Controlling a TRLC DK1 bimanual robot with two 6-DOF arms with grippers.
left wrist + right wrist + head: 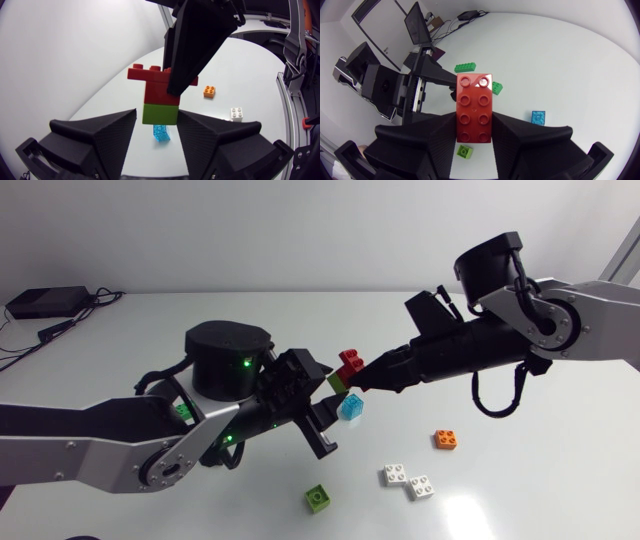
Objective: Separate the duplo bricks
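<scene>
A stack of red bricks (350, 364) with a green brick (337, 383) under it hangs above the table's middle. My right gripper (366, 376) is shut on the top long red brick (474, 107); in the right wrist view the brick sits between its fingers (435, 135). My left gripper (157, 120) comes in from below with the green brick (160, 113) between its fingers (100, 137). One finger is against it and a thin gap shows at the other. The red bricks (161, 85) sit above the green one.
On the table lie a clear blue brick (350, 408), an orange brick (446, 439), two white bricks (397, 474) and a small green brick (317, 497). A long green brick (465, 66) lies farther off beside my left arm (395, 95).
</scene>
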